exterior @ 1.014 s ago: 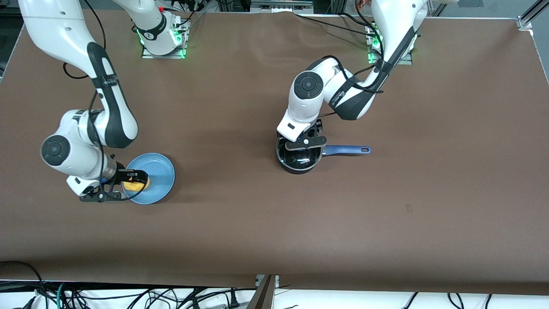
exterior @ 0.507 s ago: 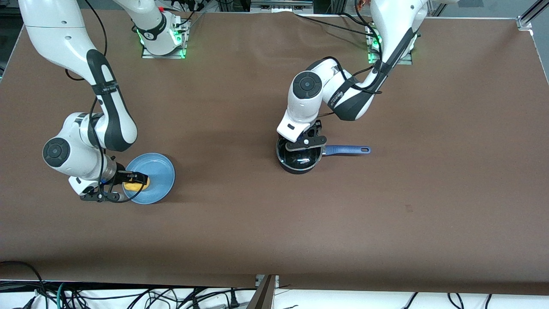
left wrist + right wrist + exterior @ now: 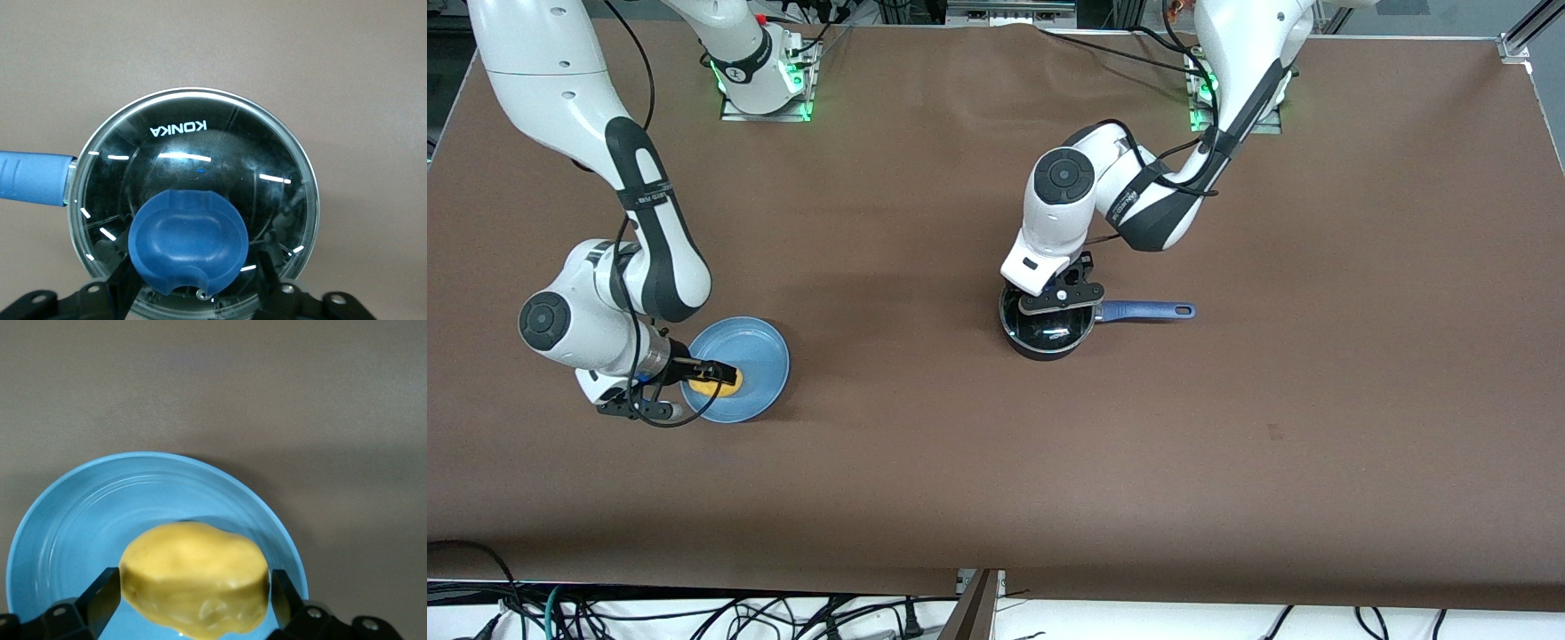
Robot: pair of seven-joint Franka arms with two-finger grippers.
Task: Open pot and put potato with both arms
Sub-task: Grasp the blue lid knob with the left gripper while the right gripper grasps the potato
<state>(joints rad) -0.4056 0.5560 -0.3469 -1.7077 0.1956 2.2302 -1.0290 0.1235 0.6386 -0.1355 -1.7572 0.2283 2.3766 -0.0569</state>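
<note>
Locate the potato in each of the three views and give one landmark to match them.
Front view: potato on the blue plate, toward the right arm's end, at the right gripper.
Left wrist view: not in it.
Right wrist view: potato low and central, between the fingers.
Shared landmark: the blue plate.

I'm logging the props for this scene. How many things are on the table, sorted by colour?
Blue: 1, the plate
Black with blue handle and lid knob: 1, the pot, lid on
Yellow: 1, the potato, over the plate between the right hand's fingers
Total: 3
</note>
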